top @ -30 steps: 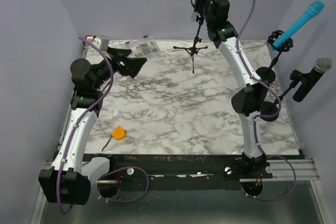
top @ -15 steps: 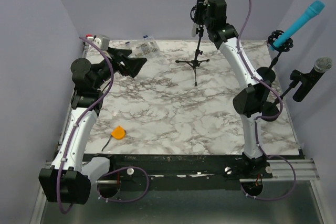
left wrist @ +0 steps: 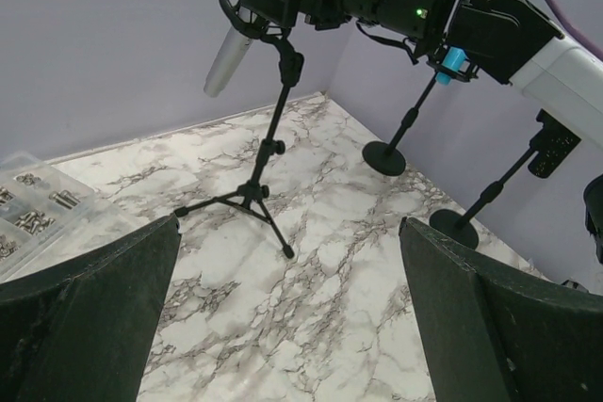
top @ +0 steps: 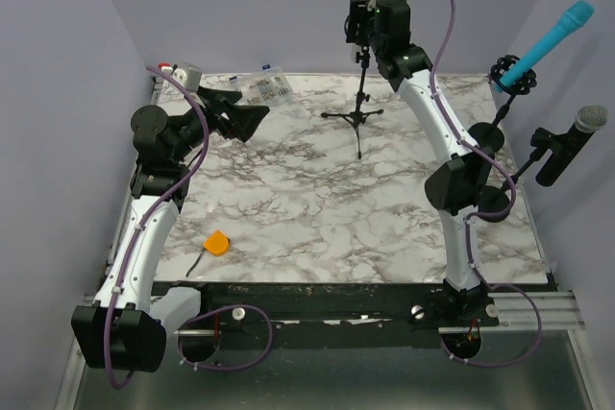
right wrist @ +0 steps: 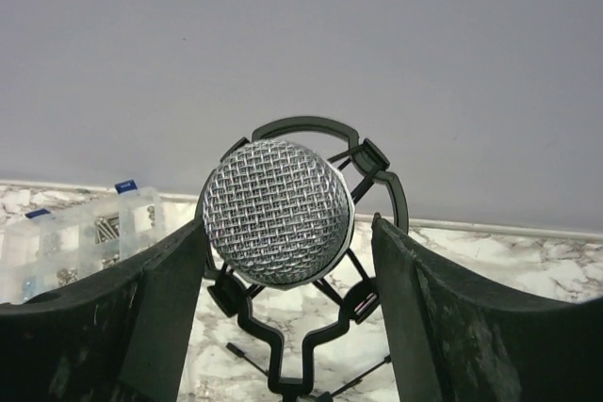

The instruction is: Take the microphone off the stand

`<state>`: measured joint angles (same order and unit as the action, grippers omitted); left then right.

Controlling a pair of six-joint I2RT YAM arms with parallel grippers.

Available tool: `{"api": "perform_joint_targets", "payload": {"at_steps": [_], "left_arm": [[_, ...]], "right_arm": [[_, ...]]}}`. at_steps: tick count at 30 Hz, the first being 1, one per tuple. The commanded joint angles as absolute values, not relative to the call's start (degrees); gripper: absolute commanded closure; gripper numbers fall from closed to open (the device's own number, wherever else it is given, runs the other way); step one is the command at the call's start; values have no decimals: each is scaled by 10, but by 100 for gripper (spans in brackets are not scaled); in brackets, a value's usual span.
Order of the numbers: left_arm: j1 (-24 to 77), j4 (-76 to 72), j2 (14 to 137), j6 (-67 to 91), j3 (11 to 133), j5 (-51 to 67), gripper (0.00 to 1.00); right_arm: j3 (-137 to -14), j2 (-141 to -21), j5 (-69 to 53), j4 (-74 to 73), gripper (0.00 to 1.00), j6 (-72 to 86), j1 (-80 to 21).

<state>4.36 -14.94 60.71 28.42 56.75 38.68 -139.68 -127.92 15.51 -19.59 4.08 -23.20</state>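
A silver microphone with a mesh head [right wrist: 276,211] sits in a black ring mount [right wrist: 381,172] on a black tripod stand [top: 359,93] at the back of the marble table. My right gripper [top: 357,21] is at the top of the stand. In the right wrist view it [right wrist: 285,225] is open, with the mesh head between its fingers. The left finger is close against the head and the right one is a little apart from it. The left wrist view shows the microphone body [left wrist: 231,44] and the stand [left wrist: 268,152]. My left gripper [top: 252,120] is open and empty above the back left of the table.
A blue microphone [top: 553,40] and a black one with a grey head [top: 572,141] stand on round-base stands at the right edge. A clear parts box [top: 264,85] lies at the back left. A small orange object [top: 218,242] lies near the front left.
My right gripper has shifted slightly down at the microphone head. The tripod stand has shifted a little toward the right and nearer. The left arm has not moved.
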Motion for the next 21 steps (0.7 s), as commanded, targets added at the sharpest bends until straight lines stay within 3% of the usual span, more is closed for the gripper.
{"api": "perform_joint_targets", "payload": {"at_steps": [1,7,13,18,21], "left_arm": [[46,-154,609,287,574,405,1],[46,-153,610,286,574,406,1],[46,-152,612,286,574,407,2],[46,-152,613,286,575,406,2],[46,-152,613,287,575,407,2]], "right_arm": [[-1441,-1298,143,-207,23,35,-235],[-1477,-1316,133,-198,10,22,-236],[-1481,-1324,134,-184,6,11,-235],[-1464,-1313,133,-189,23,15,-236],[-1453,-1307,136,-184,42,16,-235]]}}
